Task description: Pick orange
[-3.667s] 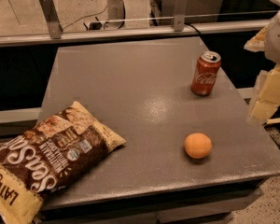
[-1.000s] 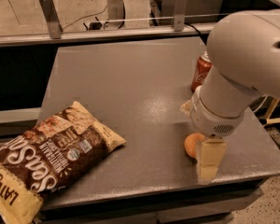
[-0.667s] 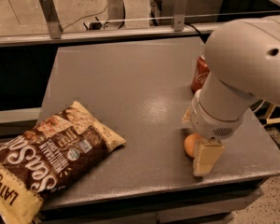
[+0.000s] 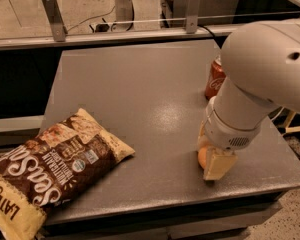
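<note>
A: Logging left to right. We are seeing the chip bag [image 4: 55,169] lying at the front-left corner of the table [image 4: 140,84], well apart from the work.
B: Noted. The orange [image 4: 203,158] is sitting near the front edge, toward the front-right corner. It is mostly hidden by the gripper [image 4: 213,163], which is low over it at table level.
A: Claw state?
B: It is partly open and closing around the fruit.
A: The red can [image 4: 215,79] is standing behind the arm, near the right edge.
B: Our judgement: we are centring on the fruit and closing gently so it is not rolling toward the edge. Then we are lifting straight up, clear of the can.
</note>
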Action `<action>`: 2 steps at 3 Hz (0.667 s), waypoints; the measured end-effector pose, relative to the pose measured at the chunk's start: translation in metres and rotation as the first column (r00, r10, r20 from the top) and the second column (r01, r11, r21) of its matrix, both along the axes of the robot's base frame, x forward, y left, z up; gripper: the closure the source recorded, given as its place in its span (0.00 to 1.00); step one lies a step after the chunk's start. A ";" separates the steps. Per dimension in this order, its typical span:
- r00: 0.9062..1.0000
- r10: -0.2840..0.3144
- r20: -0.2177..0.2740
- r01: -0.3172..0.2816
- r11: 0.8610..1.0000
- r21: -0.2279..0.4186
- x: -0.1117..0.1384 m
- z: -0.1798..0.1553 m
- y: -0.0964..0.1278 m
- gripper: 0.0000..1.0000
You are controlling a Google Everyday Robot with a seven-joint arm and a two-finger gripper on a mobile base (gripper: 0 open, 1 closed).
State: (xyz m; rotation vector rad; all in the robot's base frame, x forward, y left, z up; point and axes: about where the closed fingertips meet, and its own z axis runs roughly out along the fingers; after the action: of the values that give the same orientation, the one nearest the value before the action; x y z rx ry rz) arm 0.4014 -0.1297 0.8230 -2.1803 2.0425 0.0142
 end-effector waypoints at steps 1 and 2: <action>0.999 0.016 0.045 -0.017 0.999 0.028 0.001 0.032 -0.007 0.92; 0.993 0.038 0.111 -0.043 0.998 0.045 0.006 0.079 -0.021 1.00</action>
State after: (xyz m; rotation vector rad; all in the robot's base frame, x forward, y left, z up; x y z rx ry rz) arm 0.4070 -0.1506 0.9020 -2.1436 1.9193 -0.0511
